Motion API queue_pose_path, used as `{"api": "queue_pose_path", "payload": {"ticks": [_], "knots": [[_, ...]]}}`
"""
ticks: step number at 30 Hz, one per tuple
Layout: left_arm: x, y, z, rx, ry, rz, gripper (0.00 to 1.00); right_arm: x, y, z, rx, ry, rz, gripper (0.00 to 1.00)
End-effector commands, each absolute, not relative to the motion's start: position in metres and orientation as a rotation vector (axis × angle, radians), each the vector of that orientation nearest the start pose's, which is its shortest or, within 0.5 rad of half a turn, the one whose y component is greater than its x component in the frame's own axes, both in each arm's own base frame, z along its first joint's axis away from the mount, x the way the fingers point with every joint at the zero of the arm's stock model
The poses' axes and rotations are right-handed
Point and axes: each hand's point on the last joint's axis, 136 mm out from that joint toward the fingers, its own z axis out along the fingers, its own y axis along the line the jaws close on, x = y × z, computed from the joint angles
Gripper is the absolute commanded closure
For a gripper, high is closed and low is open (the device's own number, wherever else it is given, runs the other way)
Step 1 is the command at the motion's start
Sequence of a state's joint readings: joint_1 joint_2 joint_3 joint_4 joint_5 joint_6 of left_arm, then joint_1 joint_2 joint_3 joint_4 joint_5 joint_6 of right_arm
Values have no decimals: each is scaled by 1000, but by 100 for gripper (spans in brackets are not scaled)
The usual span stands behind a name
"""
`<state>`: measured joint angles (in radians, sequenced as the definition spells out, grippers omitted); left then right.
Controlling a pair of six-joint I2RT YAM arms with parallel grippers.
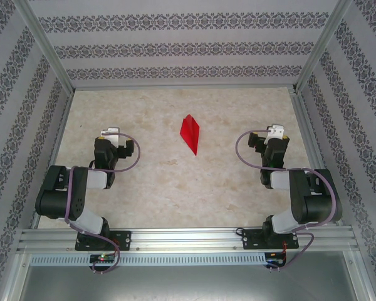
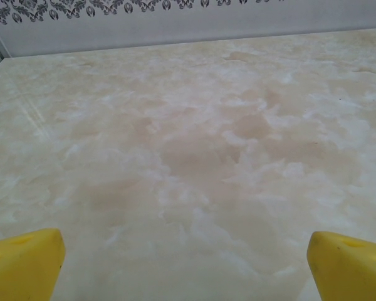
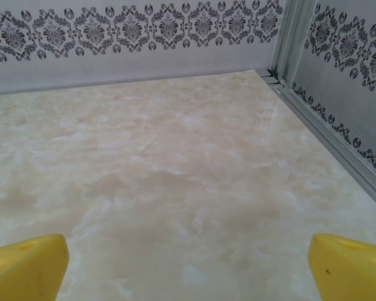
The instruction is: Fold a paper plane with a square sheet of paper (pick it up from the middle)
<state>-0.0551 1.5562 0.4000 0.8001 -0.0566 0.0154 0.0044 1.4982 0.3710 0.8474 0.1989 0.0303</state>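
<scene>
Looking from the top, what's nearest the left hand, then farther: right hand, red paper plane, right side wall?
From the left hand:
1. red paper plane, in the middle.
2. right hand, on the right side.
3. right side wall, far right edge.

We find the paper plane [image 1: 190, 133] lying on the table [image 1: 175, 194], toward the back. The left gripper [image 1: 111, 133] is well to its left and the right gripper [image 1: 274, 132] well to its right. Walls [image 1: 175, 50] stand behind and on both sides.

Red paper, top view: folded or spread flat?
Folded. The paper plane lies on the table as a narrow, pointed dart with a crease running along it, not a flat square.
</scene>
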Motion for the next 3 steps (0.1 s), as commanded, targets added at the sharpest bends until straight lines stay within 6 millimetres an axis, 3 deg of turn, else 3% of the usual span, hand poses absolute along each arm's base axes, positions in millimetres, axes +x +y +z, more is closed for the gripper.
{"api": "queue_pose_path", "payload": {"ticks": [1, 3], "knots": [[408, -20, 102, 69, 1892, 15, 0, 398, -31, 127, 148, 1793, -148, 2], [407, -21, 102, 69, 1891, 13, 0, 397, -23, 128, 103, 1781, -115, 2]]}}
